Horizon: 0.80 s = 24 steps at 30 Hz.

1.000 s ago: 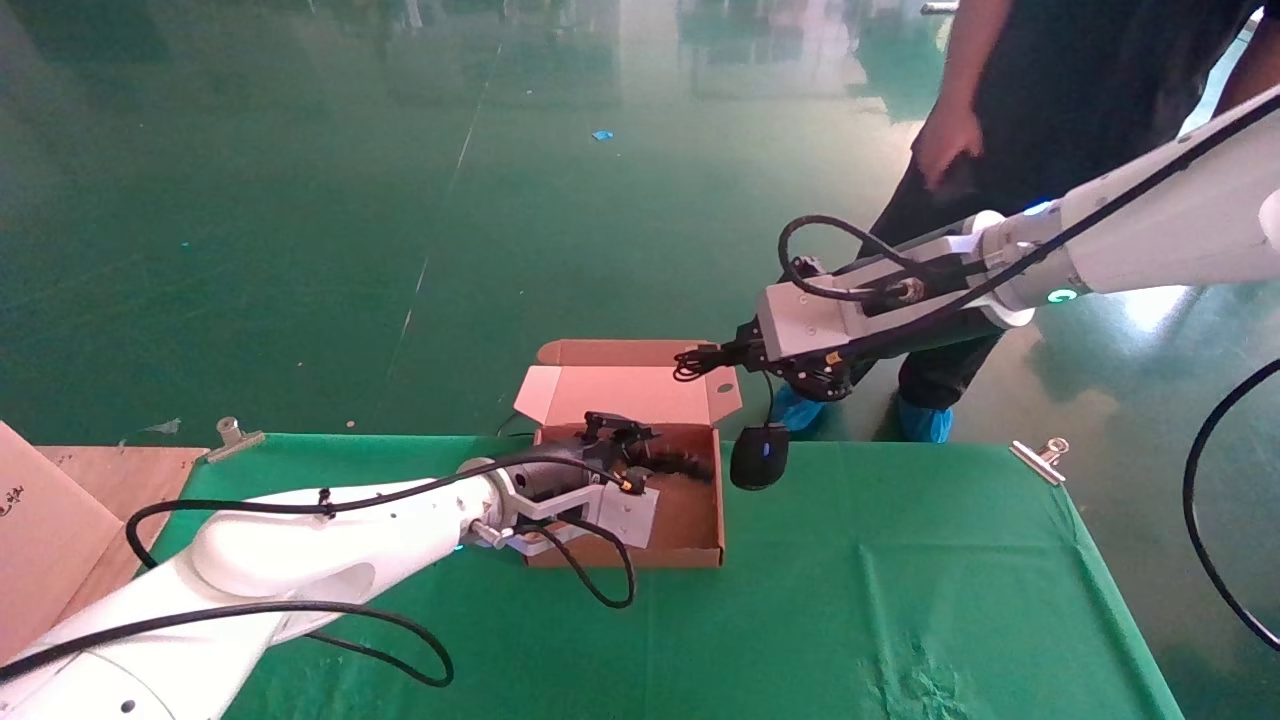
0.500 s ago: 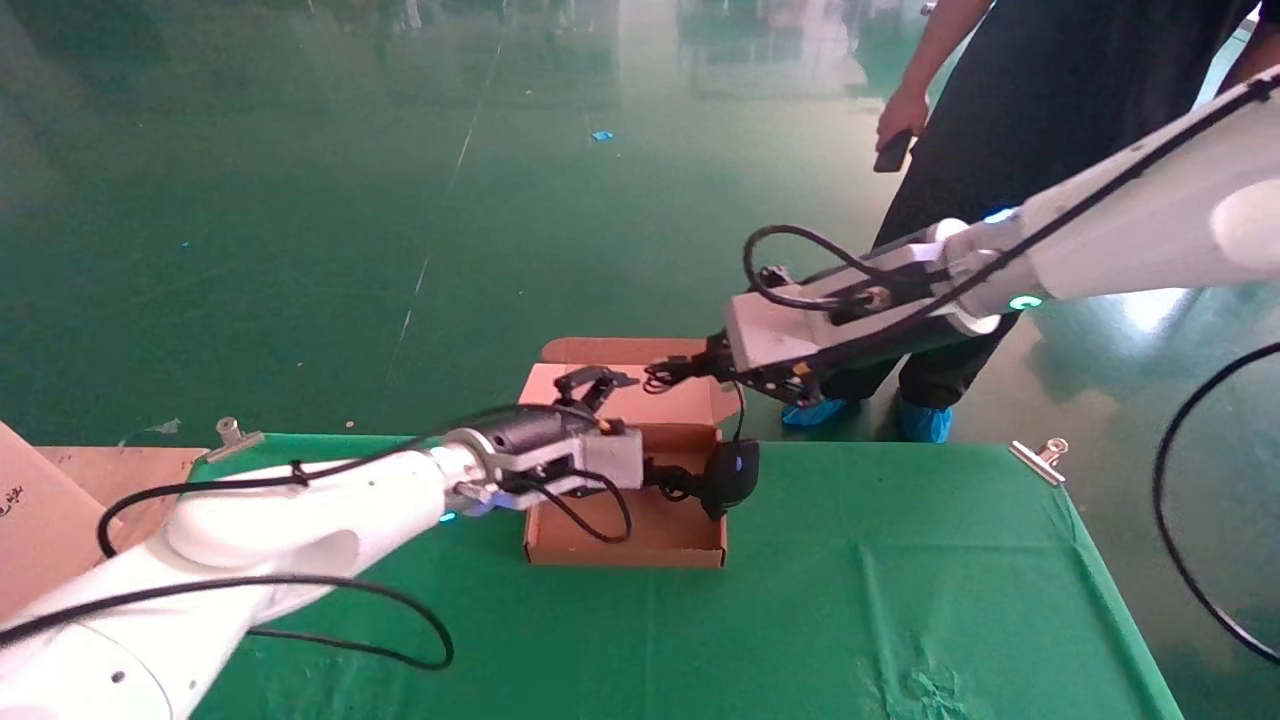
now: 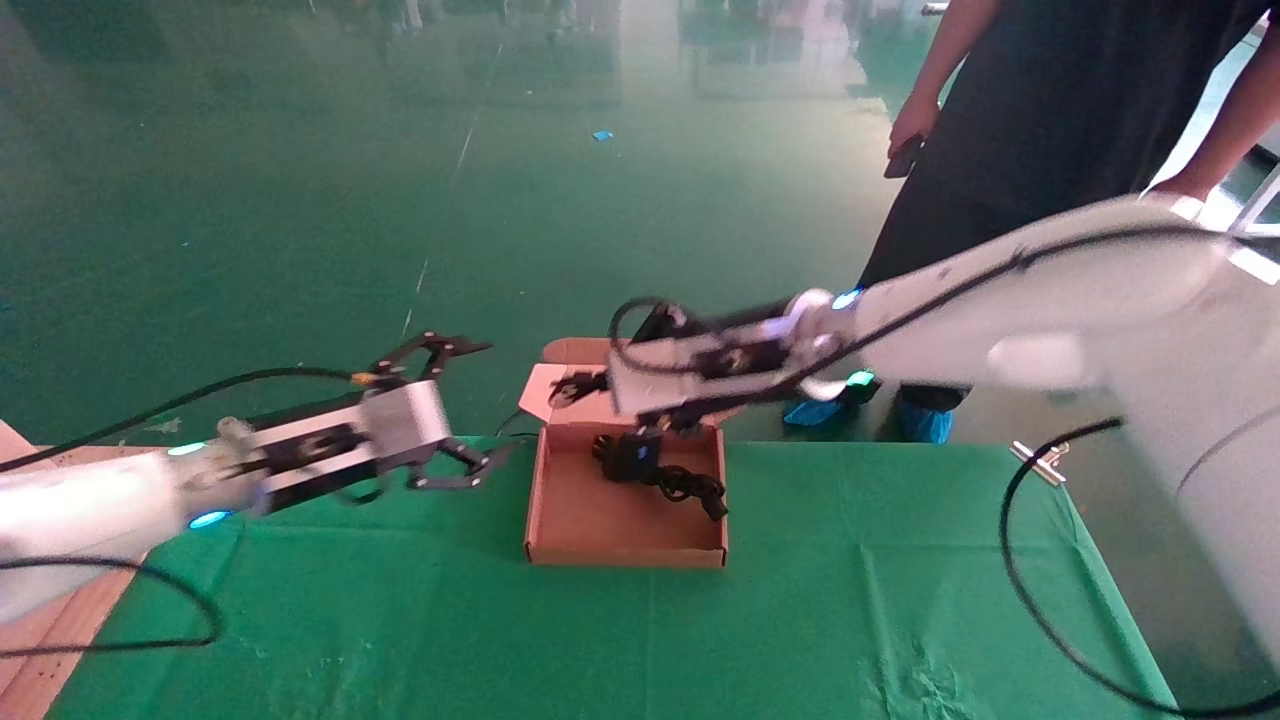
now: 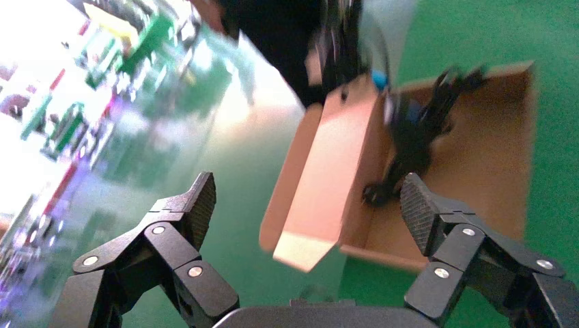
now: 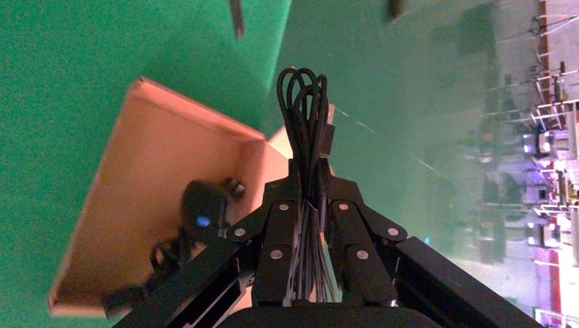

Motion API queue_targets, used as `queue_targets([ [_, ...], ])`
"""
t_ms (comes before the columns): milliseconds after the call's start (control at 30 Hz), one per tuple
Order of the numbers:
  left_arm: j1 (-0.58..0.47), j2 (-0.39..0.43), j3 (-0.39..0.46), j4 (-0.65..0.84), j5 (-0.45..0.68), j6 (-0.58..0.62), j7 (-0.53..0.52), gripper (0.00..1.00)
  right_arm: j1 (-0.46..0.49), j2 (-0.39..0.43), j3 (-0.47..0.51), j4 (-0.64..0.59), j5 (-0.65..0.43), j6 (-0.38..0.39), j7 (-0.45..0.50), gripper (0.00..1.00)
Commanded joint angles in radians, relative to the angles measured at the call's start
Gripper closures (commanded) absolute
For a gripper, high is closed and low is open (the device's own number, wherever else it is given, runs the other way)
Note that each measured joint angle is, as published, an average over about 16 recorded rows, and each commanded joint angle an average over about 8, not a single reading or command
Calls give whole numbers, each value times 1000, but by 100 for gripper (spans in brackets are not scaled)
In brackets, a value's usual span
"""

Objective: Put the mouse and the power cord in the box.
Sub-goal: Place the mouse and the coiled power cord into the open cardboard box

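Head view: person (image 3: pixel 1040 110) behind box (image 3: pixel 625 545); clip (image 3: pixel 1040 458) right.

Glossy green floor (image 3: pixel 300 180); green-clothed table (image 3: pixel 800 620); a bystander (image 3: pixel 1040 110) behind.

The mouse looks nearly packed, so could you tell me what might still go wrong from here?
1. The right hand is shut on the mouse's bundled cable, while the mouse hangs in the box; pulling away unreleased could drag it out.
2. The power cord lies against the right wall and could be snagged.
3. The left hand hovers open beside the box.
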Motion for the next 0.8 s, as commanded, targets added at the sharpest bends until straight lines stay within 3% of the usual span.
queue_targets([
  [33, 7, -46, -19, 6, -31, 88, 5, 0, -35, -2, -33, 56, 19, 41, 34, 100],
  [400, -4, -83, -42, 96, -67, 235, 45, 0, -99, 5, -247, 140, 67, 196, 153, 100],
  [433, -6, -82, -41, 102, -67, 239, 48, 0, -100, 5, -260, 139, 69, 209, 156, 95],
  [667, -14, -80, -43, 132, -70, 261, 60, 0, -107, 8, -317, 131, 81, 273, 172, 8],
  [700, -14, -81, -43, 134, -71, 263, 61, 0, -108, 8, -320, 131, 82, 278, 173, 0],
  [800, -15, -81, -44, 137, -71, 266, 62, 0, -110, 8, -325, 129, 86, 285, 174, 0],
])
